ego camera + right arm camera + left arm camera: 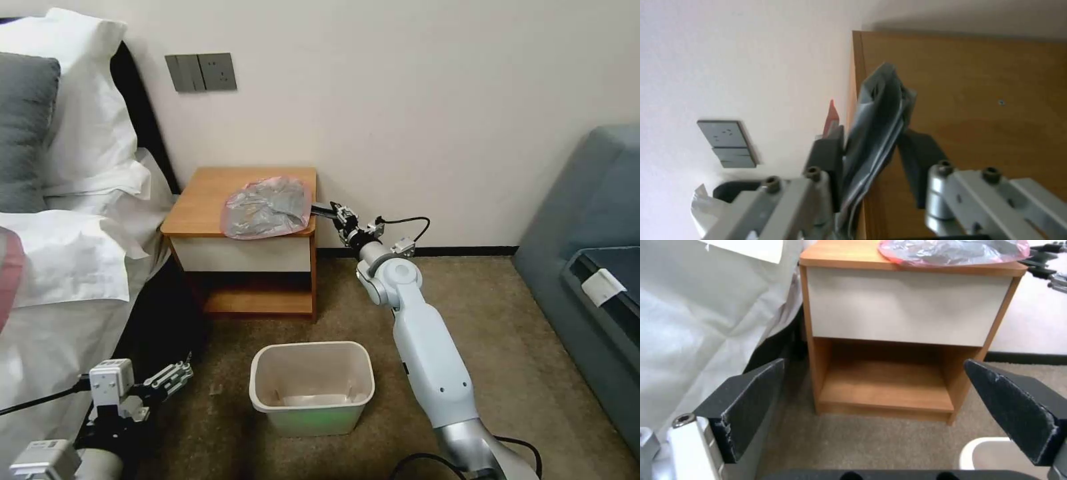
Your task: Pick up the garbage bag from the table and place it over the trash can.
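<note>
The right gripper (319,209) reaches to the right edge of the nightstand (200,200), and its two fingers (829,156) are open around the edge of the garbage bag (267,207). The one crinkly grey bag lies on the nightstand top. The left gripper (175,375) hangs low beside the bed (67,267), its fingers spread wide apart. One cream trash can (311,387) stands on the brown carpet (507,320) in front of the nightstand. On the wall (400,100) is one grey switch plate (201,72).
</note>
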Motion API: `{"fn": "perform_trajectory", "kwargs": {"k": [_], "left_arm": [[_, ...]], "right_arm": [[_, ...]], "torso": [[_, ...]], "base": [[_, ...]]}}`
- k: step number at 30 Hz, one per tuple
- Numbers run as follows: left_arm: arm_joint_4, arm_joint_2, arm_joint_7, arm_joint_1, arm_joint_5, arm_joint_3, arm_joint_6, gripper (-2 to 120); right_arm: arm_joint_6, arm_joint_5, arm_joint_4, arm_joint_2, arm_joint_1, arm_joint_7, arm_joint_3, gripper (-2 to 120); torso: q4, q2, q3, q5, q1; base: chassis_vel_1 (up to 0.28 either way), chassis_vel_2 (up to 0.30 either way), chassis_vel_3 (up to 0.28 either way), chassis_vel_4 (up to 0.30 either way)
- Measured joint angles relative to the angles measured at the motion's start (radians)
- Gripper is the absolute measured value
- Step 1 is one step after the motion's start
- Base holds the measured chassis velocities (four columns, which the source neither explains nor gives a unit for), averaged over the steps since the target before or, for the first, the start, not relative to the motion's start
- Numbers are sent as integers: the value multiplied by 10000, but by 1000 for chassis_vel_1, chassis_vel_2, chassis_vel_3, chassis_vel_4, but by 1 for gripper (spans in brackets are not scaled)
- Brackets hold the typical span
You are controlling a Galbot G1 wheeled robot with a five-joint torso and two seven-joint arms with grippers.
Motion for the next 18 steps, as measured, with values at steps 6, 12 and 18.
{"fn": "perform_trajectory", "kwargs": {"k": [6,12,18], "left_arm": [[0,-3,8,7,16,0,-33,100],[0,-5,16,-11,35,6,-37,100],[1,3,16,-60,47,27,-43,100]], "right_arm": [[38,-28,-38,22,36,-32,16,10],[89,-42,270,-71,-122,88,-63,0],[302,-68,2052,-572,-1113,714,-671,0]], "torso": [[0,0,0,0,0],[1,0,0,0,0],[0,0,-1,2,0]], "base": [[0,0,0,0],[0,0,0,0],[0,0,0,0]]}}
